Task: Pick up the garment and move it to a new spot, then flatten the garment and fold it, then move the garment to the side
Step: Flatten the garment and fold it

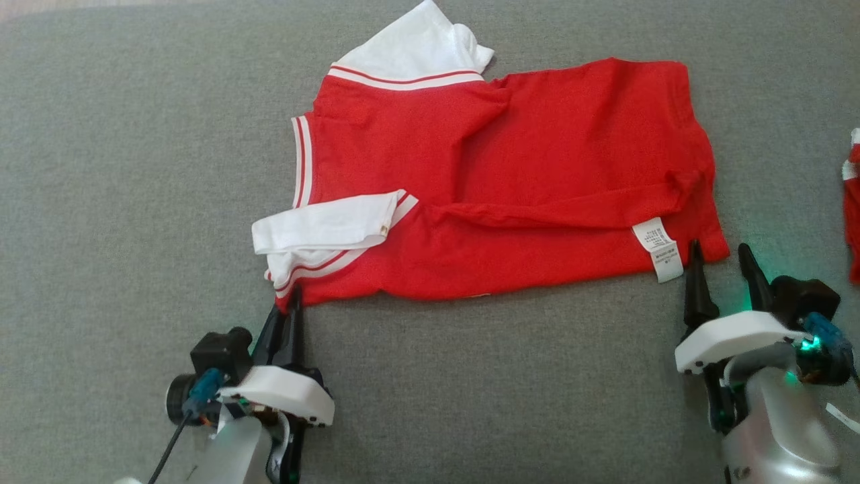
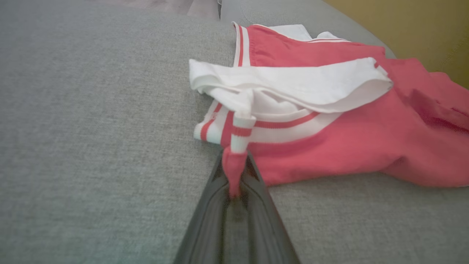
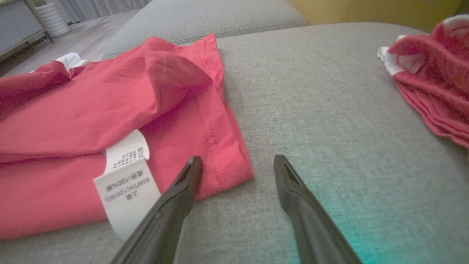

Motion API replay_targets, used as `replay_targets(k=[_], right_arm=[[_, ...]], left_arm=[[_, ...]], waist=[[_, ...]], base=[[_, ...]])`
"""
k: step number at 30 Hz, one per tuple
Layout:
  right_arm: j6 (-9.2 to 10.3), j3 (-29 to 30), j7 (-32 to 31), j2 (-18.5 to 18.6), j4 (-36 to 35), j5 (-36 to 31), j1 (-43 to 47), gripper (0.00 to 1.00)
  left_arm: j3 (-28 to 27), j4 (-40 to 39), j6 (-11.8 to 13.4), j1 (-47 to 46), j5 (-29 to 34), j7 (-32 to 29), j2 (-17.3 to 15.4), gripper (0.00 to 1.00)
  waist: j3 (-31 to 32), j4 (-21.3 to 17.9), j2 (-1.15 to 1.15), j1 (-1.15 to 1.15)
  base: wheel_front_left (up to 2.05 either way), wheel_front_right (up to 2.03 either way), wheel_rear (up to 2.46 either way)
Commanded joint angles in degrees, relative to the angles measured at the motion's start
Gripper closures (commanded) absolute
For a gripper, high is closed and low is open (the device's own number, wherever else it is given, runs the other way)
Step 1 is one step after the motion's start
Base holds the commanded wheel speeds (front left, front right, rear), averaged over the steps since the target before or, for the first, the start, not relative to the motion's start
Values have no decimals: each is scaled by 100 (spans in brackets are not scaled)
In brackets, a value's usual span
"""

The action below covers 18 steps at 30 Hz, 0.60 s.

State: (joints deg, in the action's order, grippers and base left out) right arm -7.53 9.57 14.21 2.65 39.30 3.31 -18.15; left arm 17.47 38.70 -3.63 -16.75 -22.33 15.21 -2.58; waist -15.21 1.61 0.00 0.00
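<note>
Head view: red garment [image 1: 504,168] rumpled; left hand [image 1: 290,306] clamps its corner, right hand [image 1: 719,250] spread, empty.

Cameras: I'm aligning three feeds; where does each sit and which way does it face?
Head view: on the head, looking down at the red shirt on the grey cushion; left gripper, right gripper.
Left wrist view: on that wrist, facing the shirt's striped trim; its fingers pinch red cloth.
Right wrist view: on that wrist, facing the hem corner and care label; its fingers spread.
Head and right wrist views share the care label.
</note>
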Motion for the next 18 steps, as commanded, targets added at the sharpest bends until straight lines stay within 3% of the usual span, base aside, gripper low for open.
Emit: replay_targets(k=[1, 2, 3, 5, 6, 10, 18], right_arm=[[4, -142, 79, 23, -42, 78, -184, 0], [4, -158, 78, 23, 70, 163, -220, 0], [4, -171, 77, 23, 178, 231, -251, 9], [4, -188, 77, 23, 387, 480, -307, 90], [4, -205, 77, 23, 469, 565, -333, 100], [4, -224, 78, 23, 461, 859, -386, 100], [4, -13, 78, 23, -452, 1311, -192, 100]], left_arm=[[-17, 34, -50, 13, -26, -21, -30, 100], [-3, 33, -56, 17, -38, -21, -30, 100], [8, 29, -59, 22, -47, -21, -30, 100], [29, 18, -68, 34, -52, -21, -30, 100], [27, 1, -68, 40, -54, -21, -30, 100], [-110, -269, -30, 82, -13, -21, -30, 100], [-634, -1062, 24, 136, 509, -21, -30, 100]], waist=[[-2, 12, 0, 0], [-3, 24, 0, 0], [-5, 33, 0, 0], [0, 51, 0, 0], [5, 57, 0, 0], [53, 72, 0, 0], [527, 51, 0, 0]], base=[[0, 0, 0], [0, 0, 0], [0, 0, 0], [0, 0, 0], [0, 0, 0], [0, 0, 0], [0, 0, 0]])
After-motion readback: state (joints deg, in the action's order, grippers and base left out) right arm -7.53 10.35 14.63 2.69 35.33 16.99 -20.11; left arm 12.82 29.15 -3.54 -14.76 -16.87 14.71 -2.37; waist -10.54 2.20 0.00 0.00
